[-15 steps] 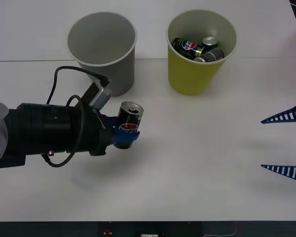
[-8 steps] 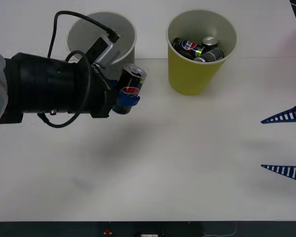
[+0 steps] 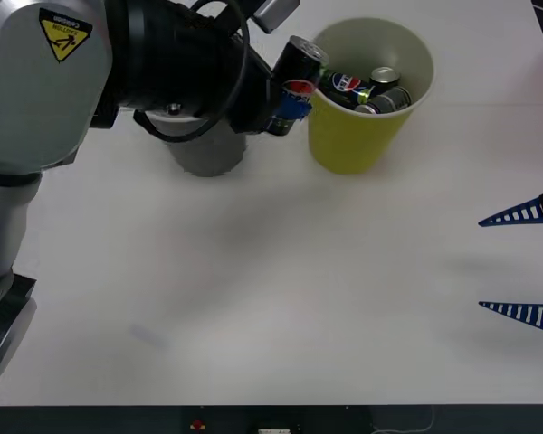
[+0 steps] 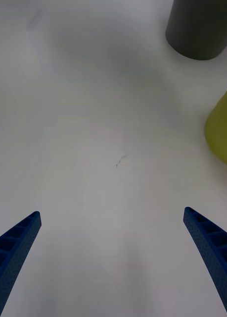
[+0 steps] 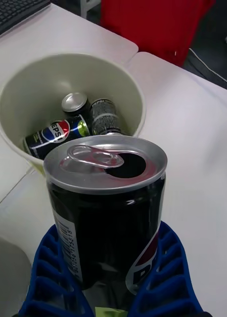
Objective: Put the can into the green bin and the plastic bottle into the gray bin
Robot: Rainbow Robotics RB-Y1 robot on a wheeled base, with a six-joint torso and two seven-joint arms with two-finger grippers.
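Note:
My left gripper [image 3: 285, 104] is shut on the can [image 3: 299, 63], a black can with a Pepsi logo and an open silver top. It holds the can in the air at the near-left rim of the green bin [image 3: 344, 149]. In the left wrist view the can [image 5: 108, 213] sits upright between the blue fingers [image 5: 46, 262], with the green bin [image 5: 39, 84] just beyond it. The gray bin [image 3: 204, 154] stands left of the green one, mostly covered by my left arm. My right gripper [image 3: 520, 262] hangs open at the right edge, far from both bins. The plastic bottle is out of view.
Three other cans [image 3: 362, 90] lie inside the green bin. The right wrist view shows bare white table between the open fingers [image 4: 19, 237], with the gray bin [image 4: 200, 29] and the green bin [image 4: 222, 129] farther off. A seam crosses the table behind the bins.
My left arm has carried the can from in front of the gray bin up and to the right, to the green bin's rim. The right arm has not moved.

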